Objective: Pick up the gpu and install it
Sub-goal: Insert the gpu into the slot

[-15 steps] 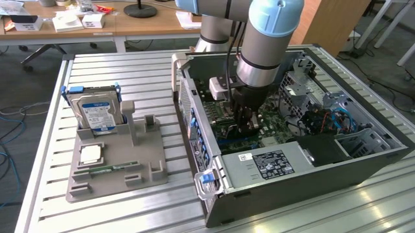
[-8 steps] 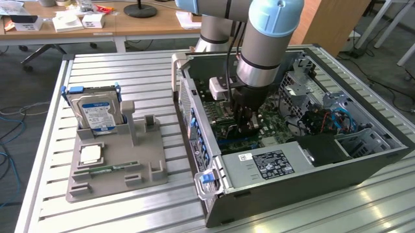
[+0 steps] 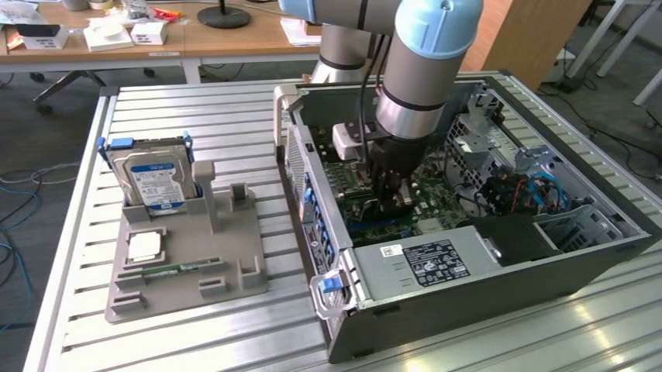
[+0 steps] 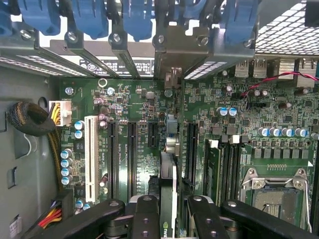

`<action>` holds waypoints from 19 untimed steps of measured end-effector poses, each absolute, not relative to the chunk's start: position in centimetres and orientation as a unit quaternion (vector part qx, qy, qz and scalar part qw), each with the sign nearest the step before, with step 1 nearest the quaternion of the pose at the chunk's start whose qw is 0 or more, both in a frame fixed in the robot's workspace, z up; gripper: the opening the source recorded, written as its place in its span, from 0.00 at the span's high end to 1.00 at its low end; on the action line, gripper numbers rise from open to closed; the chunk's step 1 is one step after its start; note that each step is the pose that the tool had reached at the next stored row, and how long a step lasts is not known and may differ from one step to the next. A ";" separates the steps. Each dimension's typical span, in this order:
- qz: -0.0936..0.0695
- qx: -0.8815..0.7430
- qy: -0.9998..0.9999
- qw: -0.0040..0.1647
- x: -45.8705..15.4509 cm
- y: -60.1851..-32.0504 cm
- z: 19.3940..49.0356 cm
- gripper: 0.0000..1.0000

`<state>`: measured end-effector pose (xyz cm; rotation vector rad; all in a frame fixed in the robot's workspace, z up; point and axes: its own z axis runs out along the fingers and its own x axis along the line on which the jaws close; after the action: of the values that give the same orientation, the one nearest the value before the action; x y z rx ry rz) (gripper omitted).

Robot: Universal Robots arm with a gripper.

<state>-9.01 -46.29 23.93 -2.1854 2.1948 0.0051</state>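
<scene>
Inside the open computer case, gripper has its jaws clamped on the gpu, held edge-on, upright over the green motherboard and its slots

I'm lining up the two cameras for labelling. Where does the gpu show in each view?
Exterior view: the gpu hangs edge-down below the gripper, inside the open computer case, over the motherboard.
Wrist view: the gpu is seen edge-on between the gripper fingers.
Shared landmark: the green motherboard.
</scene>
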 end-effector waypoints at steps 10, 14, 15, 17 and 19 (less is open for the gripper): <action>0.001 -0.705 0.708 0.021 -9.1 -46.3 23.7 0.73; 0.000 -0.706 0.708 0.021 -9.1 -46.3 23.6 0.73; -0.001 -0.706 0.708 0.020 -9.1 -46.3 23.6 0.73; -0.002 -0.706 0.708 0.019 -9.1 -46.3 23.6 0.73; -0.002 -0.706 0.708 0.019 -9.1 -46.3 23.6 0.73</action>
<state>-9.13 -46.26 23.60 -2.1903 2.1989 -0.0060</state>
